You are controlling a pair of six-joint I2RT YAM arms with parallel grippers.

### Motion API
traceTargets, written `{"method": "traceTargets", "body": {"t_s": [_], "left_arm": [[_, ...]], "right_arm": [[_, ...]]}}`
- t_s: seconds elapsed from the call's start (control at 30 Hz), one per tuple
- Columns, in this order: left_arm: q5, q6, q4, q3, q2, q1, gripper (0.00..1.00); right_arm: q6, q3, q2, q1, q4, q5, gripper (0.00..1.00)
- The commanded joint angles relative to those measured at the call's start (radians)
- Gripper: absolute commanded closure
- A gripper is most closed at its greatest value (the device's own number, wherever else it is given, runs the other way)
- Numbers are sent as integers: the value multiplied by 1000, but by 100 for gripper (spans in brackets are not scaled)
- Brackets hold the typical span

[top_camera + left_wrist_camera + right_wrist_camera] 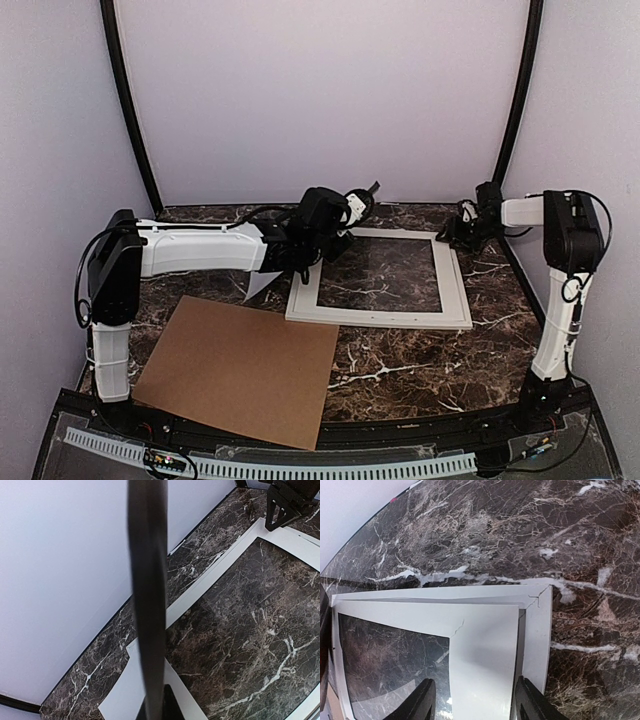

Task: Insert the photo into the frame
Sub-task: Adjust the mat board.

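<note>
My left gripper is clamping photo, showing edge-on as dark strip, centre of left wrist view. Frame is lying flat, centre-right of top view. My right gripper is hanging, fingers apart, over its upper-right corner.

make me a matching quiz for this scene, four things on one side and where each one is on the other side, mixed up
Things:
1. cardboard sheet
2. frame
3. left gripper
4. right gripper

Places:
a. at the frame's far right corner
b. near left part of the table
c. at the frame's far left corner
d. flat on the table, right of centre

Pairs: 1-b, 2-d, 3-c, 4-a
</note>
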Motion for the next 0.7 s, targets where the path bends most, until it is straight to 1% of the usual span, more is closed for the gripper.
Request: {"method": "traceTargets", "body": {"t_s": [0.0, 0.3, 0.67], "left_arm": [[9, -13, -14, 32, -2, 3, 100], [11, -16, -15, 33, -2, 3, 100], [7, -13, -14, 27, -2, 3, 100]], "right_arm": [[27, -52, -14, -46, 42, -108, 47], [22, -68, -20, -63, 68, -211, 52], [12, -50, 5, -62, 60, -230, 54]]}}
